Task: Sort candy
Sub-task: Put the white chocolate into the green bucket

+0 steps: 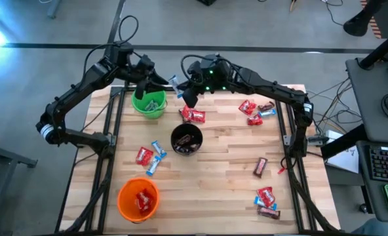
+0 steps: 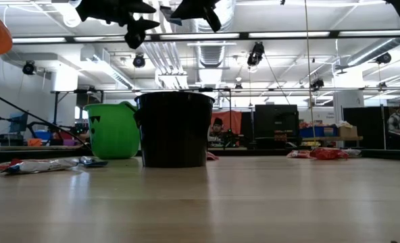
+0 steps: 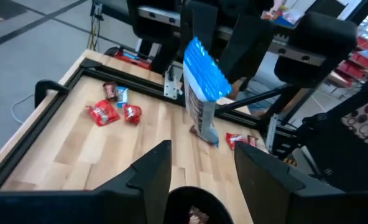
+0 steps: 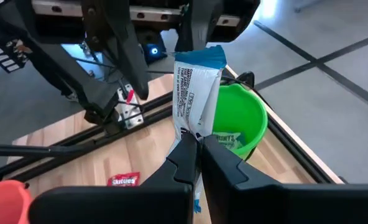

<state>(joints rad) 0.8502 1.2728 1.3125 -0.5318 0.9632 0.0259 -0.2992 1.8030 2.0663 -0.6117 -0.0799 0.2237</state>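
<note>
A blue-and-white candy bar is in the air between my two grippers, over the table's far part beside the green cup. My right gripper is shut on it. My left gripper is open over the green cup and faces the bar's blue end; its fingers stand apart from the bar. More red, blue-and-white and brown candies lie flat on the table, such as a red pair and a cluster. Red ones fill the orange cup, brown ones the black cup. My right gripper pinches the blue-and-white bar between its two fingers on the white printed part, with a short bit of wrapper reaching back between them. The rest of the bar stands out past the fingertips to its blue free end, lifted clear.
The cups stand in a triangle, green at the far left of the table, orange at the near left and black between them but further right. A red and blue group lies left of the black cup. A brown bar and a small pile lie on the right. A black frame rail edges the table.
</note>
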